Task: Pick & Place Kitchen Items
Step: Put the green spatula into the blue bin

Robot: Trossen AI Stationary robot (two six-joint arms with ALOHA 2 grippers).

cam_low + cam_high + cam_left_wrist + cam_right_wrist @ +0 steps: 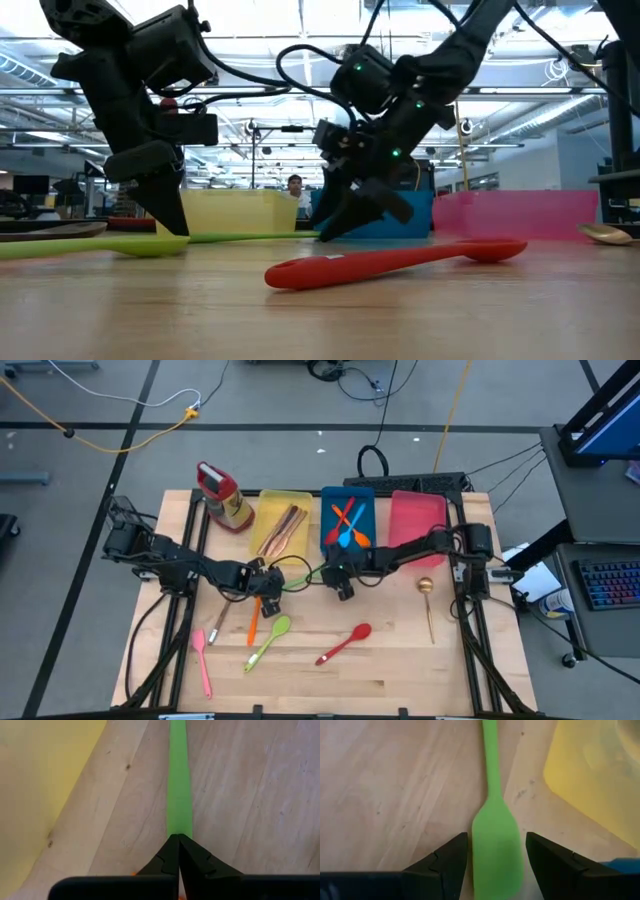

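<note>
A green spatula (300, 578) lies flat on the wooden table between my two grippers. My left gripper (266, 582) is shut, its tips low at the spatula's handle end (178, 820). My right gripper (340, 580) is open and low, its fingers on either side of the spatula's blade (497, 850) without touching it. Loose on the table lie a green spoon (270, 640), an orange utensil (253, 616), a pink spatula (203, 655), a red spoon (345, 643), a wooden spoon (218, 622) and a gold spoon (427, 600). My left gripper's shut fingertips (172, 847) meet the near end of the green handle (178, 827), coming from above at a slant and in line with the handle. The tips themselves hide the contact, so I cannot tell whether they press on it. The spatula lies flat on the table.
At the far side stand a yellow tray (266, 510) with wooden utensils, a blue tray (362, 495) with orange and blue utensils, and a pink tray (417, 520). A red-capped bottle (225, 495) stands just left of the yellow tray. The near middle of the table is bare wood.
</note>
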